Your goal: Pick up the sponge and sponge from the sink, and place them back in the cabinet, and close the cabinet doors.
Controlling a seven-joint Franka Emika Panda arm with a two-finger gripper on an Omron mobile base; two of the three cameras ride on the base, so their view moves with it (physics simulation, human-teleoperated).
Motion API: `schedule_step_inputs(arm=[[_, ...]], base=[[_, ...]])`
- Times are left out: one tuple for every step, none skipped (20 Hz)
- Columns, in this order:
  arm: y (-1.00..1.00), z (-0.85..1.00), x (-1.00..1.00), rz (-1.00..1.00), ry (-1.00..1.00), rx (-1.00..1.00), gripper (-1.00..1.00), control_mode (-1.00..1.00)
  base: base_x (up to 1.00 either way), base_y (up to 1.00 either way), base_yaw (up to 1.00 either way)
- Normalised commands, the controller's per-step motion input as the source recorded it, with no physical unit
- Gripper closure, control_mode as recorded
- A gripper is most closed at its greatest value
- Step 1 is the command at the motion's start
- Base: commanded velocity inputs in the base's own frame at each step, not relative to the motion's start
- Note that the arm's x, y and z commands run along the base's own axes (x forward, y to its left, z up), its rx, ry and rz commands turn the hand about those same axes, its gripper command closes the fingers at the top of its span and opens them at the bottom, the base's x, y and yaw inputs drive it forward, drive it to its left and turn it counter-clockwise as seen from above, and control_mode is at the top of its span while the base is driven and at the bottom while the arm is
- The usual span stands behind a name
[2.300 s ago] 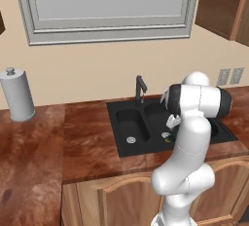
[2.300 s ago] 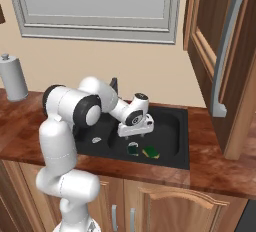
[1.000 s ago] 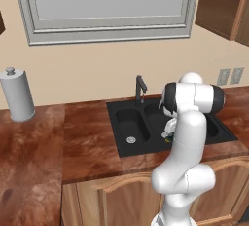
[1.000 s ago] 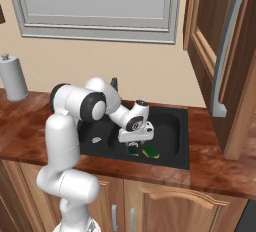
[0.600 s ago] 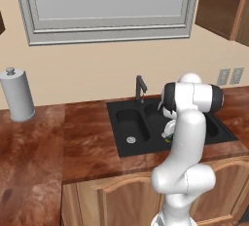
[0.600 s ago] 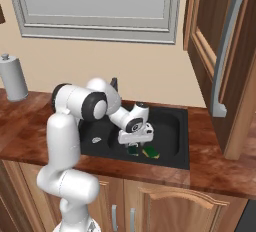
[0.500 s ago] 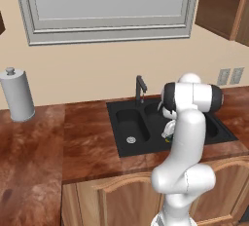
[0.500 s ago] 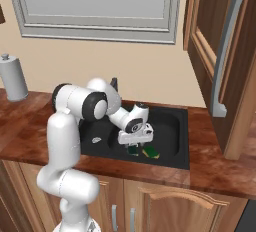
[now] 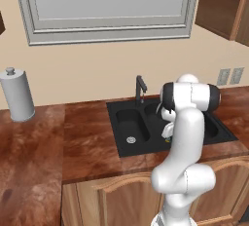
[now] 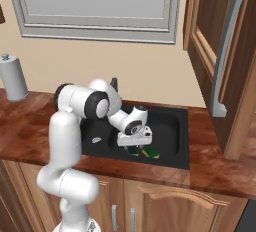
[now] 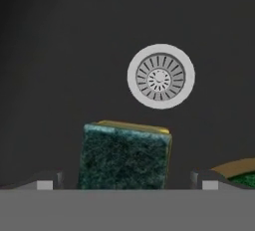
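In the hand view one sponge (image 11: 124, 155), dark green over a yellow layer, lies on the black sink floor (image 11: 60, 75) between my two finger tips (image 11: 47, 181). My gripper (image 11: 127, 181) stands open astride it, with neither tip touching it. A corner of the second sponge (image 11: 243, 173) shows at the lower right. From the right base view, the gripper (image 10: 134, 147) is down in the right basin of the sink (image 10: 182, 126) over both sponges (image 10: 150, 152). The cabinet (image 10: 210, 41) hangs at the upper right with its door (image 10: 235, 76) swung open.
A round silver drain (image 11: 161, 76) lies just beyond the sponge. The dark faucet (image 9: 140, 87) rises behind the sink (image 9: 114, 122). A paper towel roll (image 9: 17, 96) stands on the brown counter at the far left. A grey-framed window (image 9: 107, 6) fills the wall above.
The hand has sunk a little lower into the right basin, closer to the sponges. Its jaws have stayed wide apart and the sponges have not moved.
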Motion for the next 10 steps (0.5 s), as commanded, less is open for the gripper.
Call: schedule_step_inputs(arm=[[0.01, -0.15, 0.03, -0.03, 0.03, 0.0, -1.0, -1.0], [0.02, -0.15, 0.02, -0.03, 0.03, 0.0, -1.0, -1.0], [0.01, -0.15, 0.02, -0.03, 0.04, 0.0, -1.0, -1.0], [0.01, -0.13, 0.01, -0.03, 0.03, 0.0, -1.0, -1.0], [0.01, -0.15, 0.01, -0.03, 0.03, 0.0, -1.0, -1.0], [0.0, -0.15, 0.02, -0.03, 0.03, 0.0, -1.0, -1.0], [0.0, -0.17, 0.04, -0.03, 0.03, 0.0, -1.0, -1.0], [0.0, -0.17, 0.05, -0.03, 0.04, 0.0, -1.0, -1.0], [0.0, -0.17, 0.05, -0.03, 0.02, 0.0, -1.0, -1.0], [0.0, -0.17, 0.06, -0.02, 0.02, 0.0, -1.0, -1.0]], base=[[0.0, 0.0, 0.0], [0.0, 0.0, 0.0], [0.0, 0.0, 0.0], [0.0, 0.0, 0.0], [0.0, 0.0, 0.0], [0.0, 0.0, 0.0], [0.0, 0.0, 0.0], [0.0, 0.0, 0.0], [0.0, 0.0, 0.0], [0.0, 0.0, 0.0]])
